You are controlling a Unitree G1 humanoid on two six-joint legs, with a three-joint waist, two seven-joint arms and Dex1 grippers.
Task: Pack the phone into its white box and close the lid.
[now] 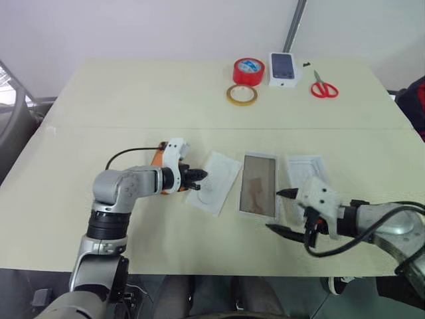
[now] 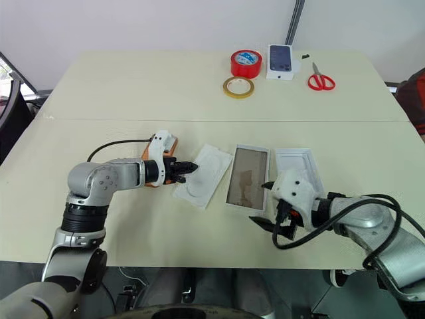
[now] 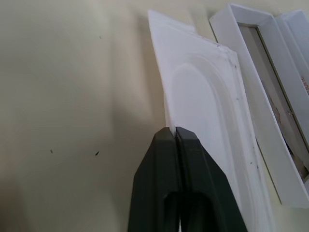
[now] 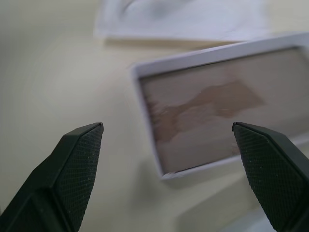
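The white box (image 1: 259,186) lies open in the middle of the table, its brownish floor showing. To its right lies the lid (image 1: 304,166), partly covered by my right gripper (image 1: 282,211), which hangs open over the box's near right corner with nothing between its fingers. Left of the box lies a white moulded insert (image 1: 216,183) with an oval recess. My left gripper (image 1: 201,175) is shut on the insert's left edge; the thin edge is pinched between the fingertips (image 3: 186,140). The orange phone (image 1: 157,157) peeks out behind the left wrist, mostly hidden.
At the table's far side stand a red tape roll (image 1: 248,70), a yellow tape ring (image 1: 241,95), a small white carton printed with a dark phone (image 1: 283,69) and red scissors (image 1: 324,86). A black cable runs from the left wrist.
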